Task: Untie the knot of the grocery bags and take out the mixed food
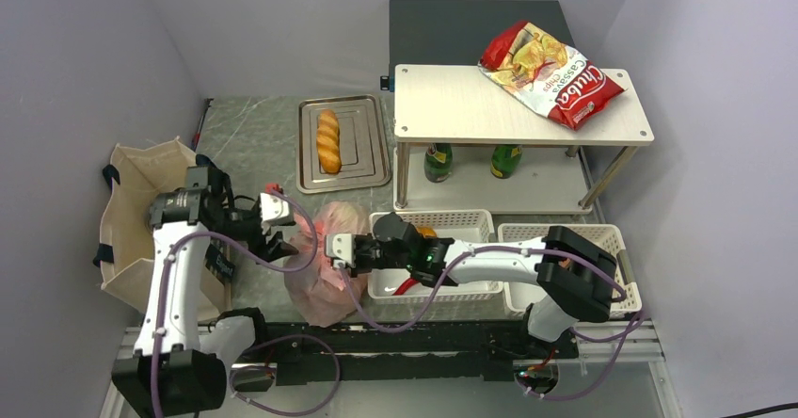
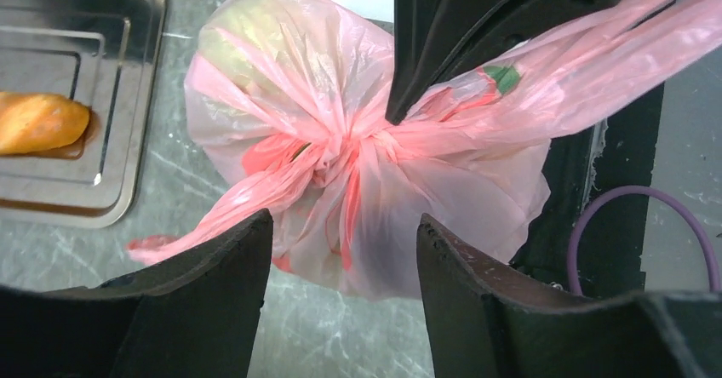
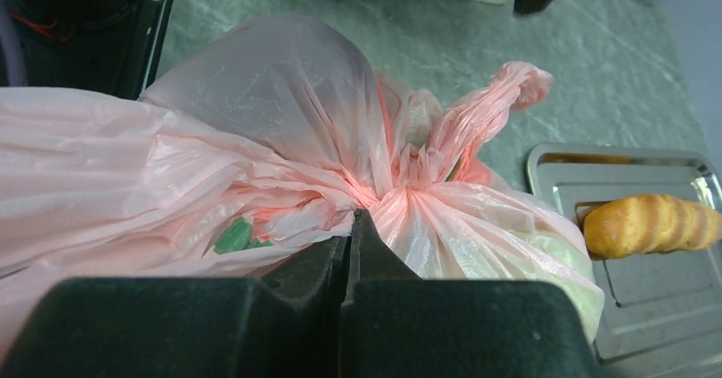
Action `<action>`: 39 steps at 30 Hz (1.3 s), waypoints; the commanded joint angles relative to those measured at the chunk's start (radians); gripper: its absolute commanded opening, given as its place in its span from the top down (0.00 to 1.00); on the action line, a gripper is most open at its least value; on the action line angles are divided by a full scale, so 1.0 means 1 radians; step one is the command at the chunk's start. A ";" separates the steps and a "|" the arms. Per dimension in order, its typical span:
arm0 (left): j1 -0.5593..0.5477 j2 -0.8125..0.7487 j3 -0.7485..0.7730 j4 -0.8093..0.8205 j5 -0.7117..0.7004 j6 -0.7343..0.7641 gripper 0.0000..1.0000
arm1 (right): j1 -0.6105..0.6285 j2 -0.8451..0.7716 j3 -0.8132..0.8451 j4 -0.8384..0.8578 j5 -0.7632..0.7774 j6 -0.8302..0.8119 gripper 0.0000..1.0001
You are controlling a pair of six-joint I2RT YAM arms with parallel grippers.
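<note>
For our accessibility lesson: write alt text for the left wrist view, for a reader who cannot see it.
A knotted pink bag fills the middle, with the right gripper shut on its plastic beside the knot. The left gripper hangs open over it. At left, a baguette lies on a metal tray.
</note>
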 commanded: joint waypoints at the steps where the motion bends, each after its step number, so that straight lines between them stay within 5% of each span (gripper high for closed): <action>1: -0.086 0.035 -0.037 0.170 0.033 -0.085 0.34 | -0.009 -0.043 -0.062 0.320 0.052 -0.001 1.00; 5: -0.209 0.033 -0.132 0.266 -0.050 -0.152 0.38 | -0.011 -0.023 -0.059 0.394 0.087 0.003 1.00; 11: -0.223 0.039 -0.234 0.346 -0.113 -0.182 0.46 | -0.023 -0.011 -0.044 0.387 0.086 0.009 1.00; 17: -0.223 0.007 -0.310 0.541 -0.206 -0.302 0.29 | -0.025 -0.023 -0.052 0.356 0.035 -0.011 1.00; 18: -0.223 0.004 -0.312 0.550 -0.203 -0.311 0.36 | -0.025 -0.023 -0.052 0.347 0.032 -0.011 1.00; 22: -0.184 0.033 -0.252 0.500 -0.194 -0.310 0.96 | -0.038 -0.033 -0.044 0.289 0.018 -0.025 1.00; 23: -0.127 0.036 -0.227 0.482 -0.180 -0.300 1.00 | -0.044 -0.041 -0.048 0.278 0.015 -0.031 1.00; 31: 0.333 0.042 -0.078 0.313 -0.120 0.046 1.00 | -0.137 -0.123 -0.096 0.134 0.011 -0.032 1.00; 39: 0.365 -0.015 -0.148 0.222 -0.074 0.303 1.00 | -0.153 -0.120 -0.113 0.075 -0.039 -0.022 1.00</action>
